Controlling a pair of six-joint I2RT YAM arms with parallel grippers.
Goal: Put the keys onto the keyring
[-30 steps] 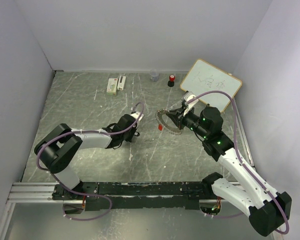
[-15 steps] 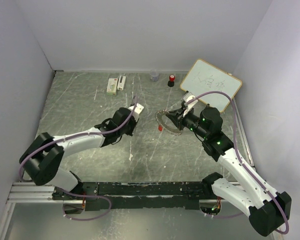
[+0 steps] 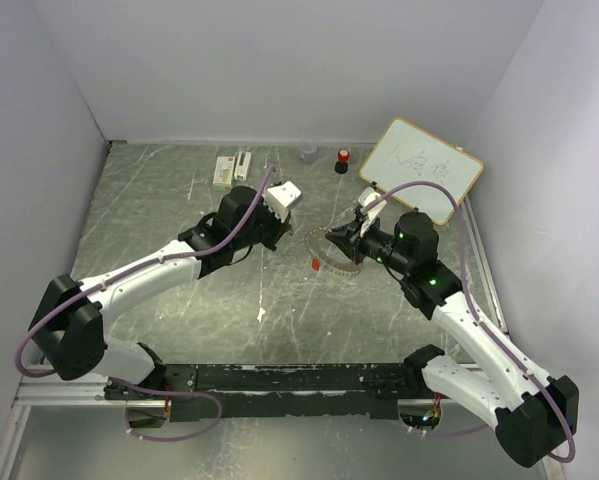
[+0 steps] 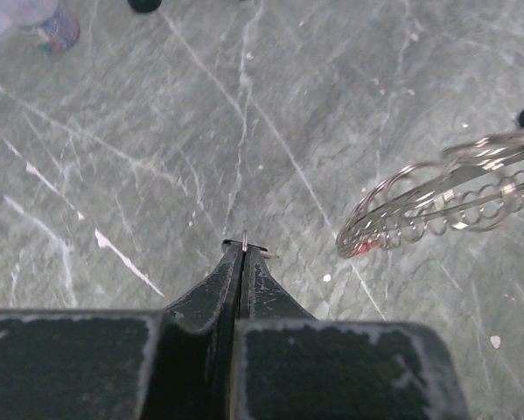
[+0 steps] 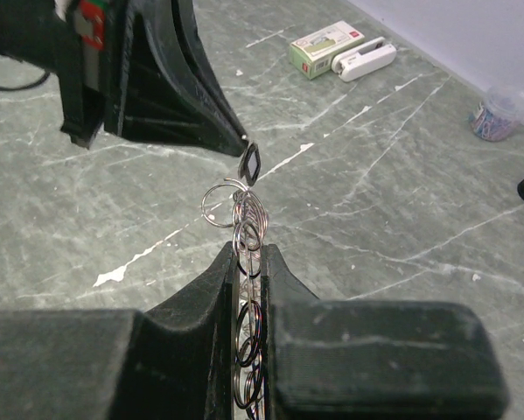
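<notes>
Left gripper (image 4: 244,248) jaws shut, black-headed key (image 5: 250,163) dangling from the tip, blade not made out. Right gripper (image 5: 247,254) jaws clamped on keyring (image 5: 247,217), held edge-on mid-bench (image 3: 179,200). Red-headed key (image 3: 317,264) at its near-left edge, blade hidden.

The keyring (image 4: 445,182) runs off the left wrist view's right edge. There the black key shows edge-on just past the left end effector (image 4: 244,248)'s tips that pinch it.
</notes>
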